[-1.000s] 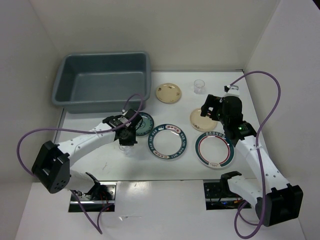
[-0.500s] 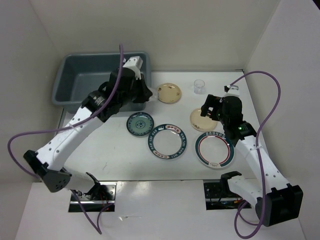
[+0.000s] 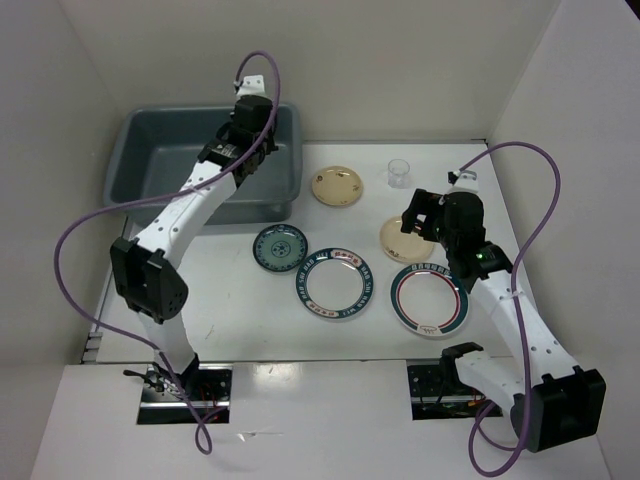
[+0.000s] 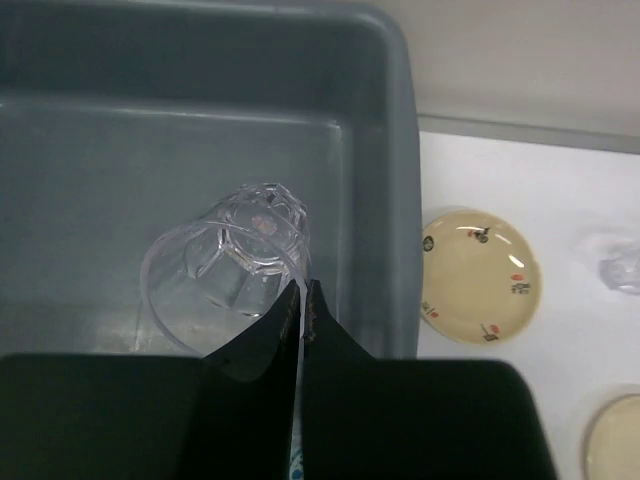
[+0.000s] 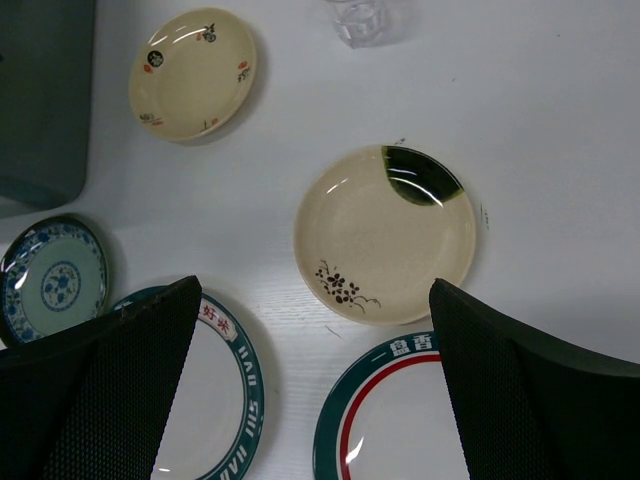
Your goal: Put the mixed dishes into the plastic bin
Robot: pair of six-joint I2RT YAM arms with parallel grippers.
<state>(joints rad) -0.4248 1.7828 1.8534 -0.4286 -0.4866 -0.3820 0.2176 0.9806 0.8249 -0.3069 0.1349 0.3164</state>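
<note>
Left pincer (image 4: pixel 300 305) clenched on a clear cup (image 4: pixel 225 270), plastic bin (image 4: pixel 395 160) directly beneath — nothing in it yet. Right pincer (image 5: pixel 310 320) gapes over a cream plate (image 5: pixel 385 235).

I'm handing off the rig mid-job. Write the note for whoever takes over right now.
Left gripper: shut on a clear cup, held over the plastic bin.
Right gripper: open, above the green-patched cream plate.
Done: no dish visibly released in the bin.
Left: drop that cup, then the green-patched plate, second cup, other cream plate, teal saucer, teal-rimmed plate, red-ringed plate.
</note>
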